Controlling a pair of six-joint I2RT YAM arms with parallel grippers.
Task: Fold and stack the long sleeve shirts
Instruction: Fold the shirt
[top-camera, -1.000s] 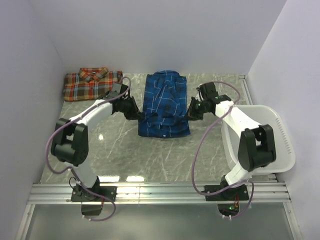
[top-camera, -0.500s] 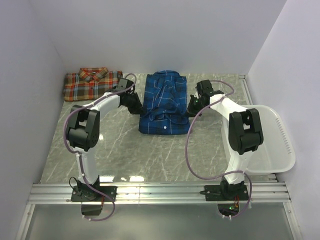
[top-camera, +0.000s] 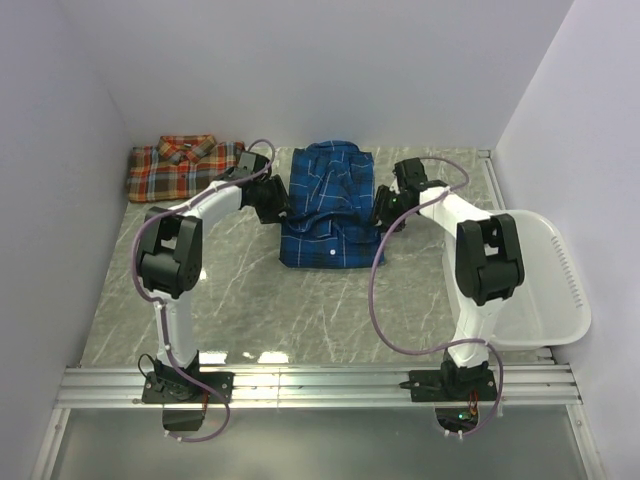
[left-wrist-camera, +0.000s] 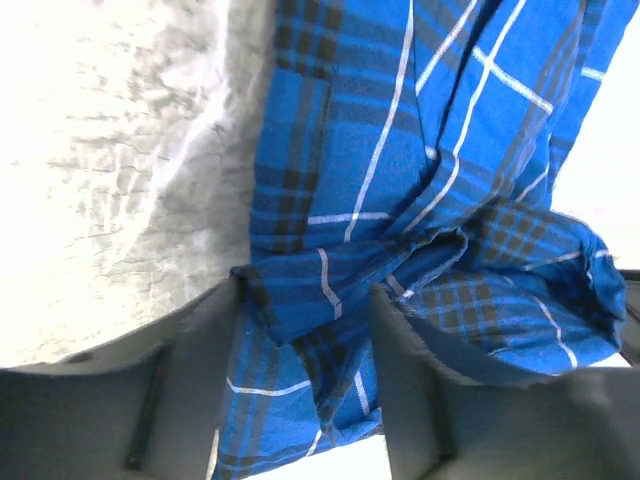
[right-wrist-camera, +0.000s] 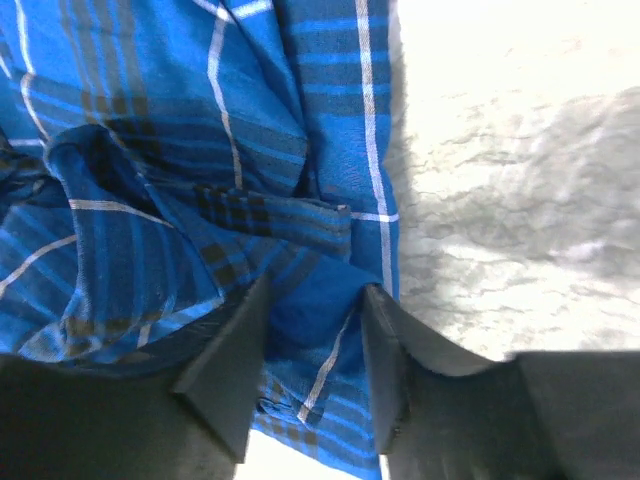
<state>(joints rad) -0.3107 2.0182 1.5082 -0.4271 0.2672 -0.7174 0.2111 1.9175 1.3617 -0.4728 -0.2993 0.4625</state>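
Blue shirt (top-camera: 328, 210) is lying at mid-table toward the back wall, partly folded, with its near portion bunched and rumpled on top. Red-orange shirt (top-camera: 180, 165) is sitting folded at the back-left corner of the marble table (top-camera: 250, 300), well apart from the blue one. Left gripper (top-camera: 283, 208) is reaching in at the blue shirt's left edge; in the wrist view, the left gripper (left-wrist-camera: 305, 300) is opening and letting go of a thick fold of blue plaid that lies between its fingers. Right gripper (top-camera: 383, 212) is doing the same at the shirt's right edge, and in its wrist view the right gripper (right-wrist-camera: 315, 300) is letting go of a bunched fold of cloth, jaws opening around it. White basket (top-camera: 560, 290) is sitting at the right side of the table, beside the right arm.
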